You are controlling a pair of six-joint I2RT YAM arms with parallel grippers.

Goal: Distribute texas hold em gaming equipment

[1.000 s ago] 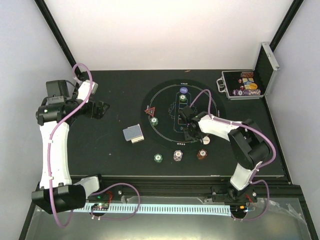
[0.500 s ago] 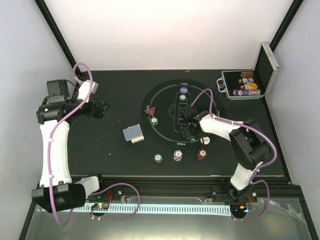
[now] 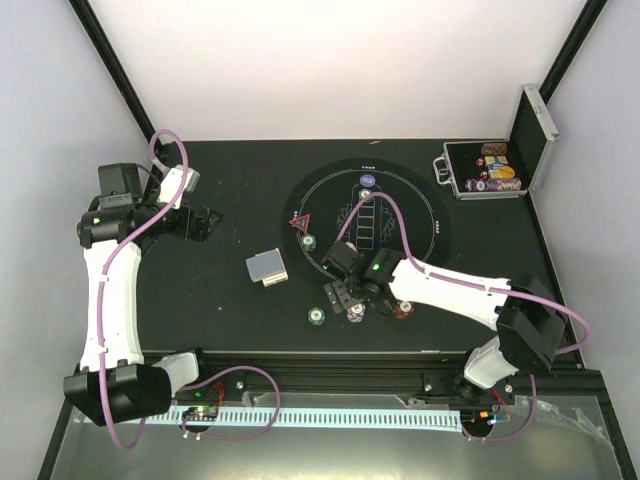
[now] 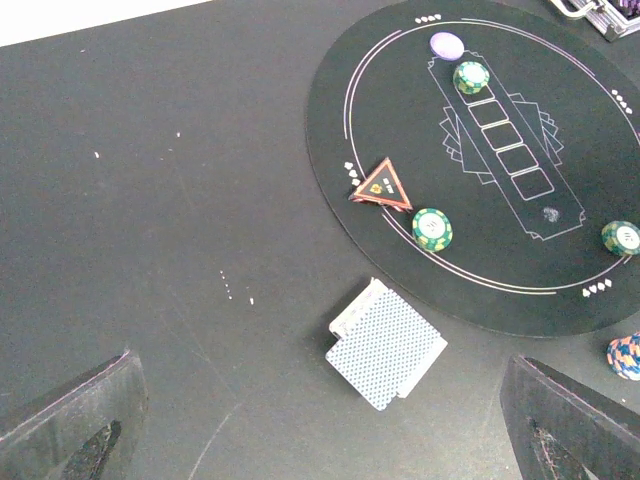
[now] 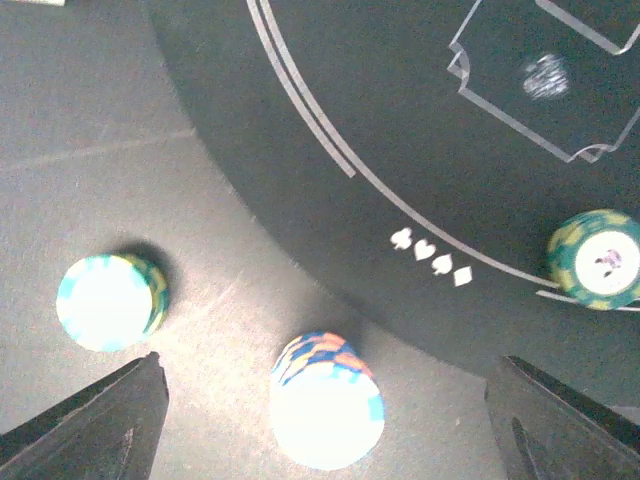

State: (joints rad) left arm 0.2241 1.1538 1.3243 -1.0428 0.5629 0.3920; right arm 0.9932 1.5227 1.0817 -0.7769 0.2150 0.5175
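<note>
Right gripper (image 3: 341, 294) hangs spread wide and empty astride the blue-and-orange chip (image 5: 326, 400), near the surface's (image 3: 200, 320) near edge just off the round mat (image 3: 420, 190), probably lined up to grasp it. Left gripper (image 3: 207, 222), also released, hovers by the left edge, apart from the card deck (image 3: 266, 267).

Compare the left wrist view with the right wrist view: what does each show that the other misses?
Left wrist only: the card deck, the red triangle, a green chip beside it, the pale disc and a green chip next to that. Right wrist only: a green chip stack lying off the mat. Both: the round mat, the green chip near its suit marks and, probably, the blue-and-orange chip.
</note>
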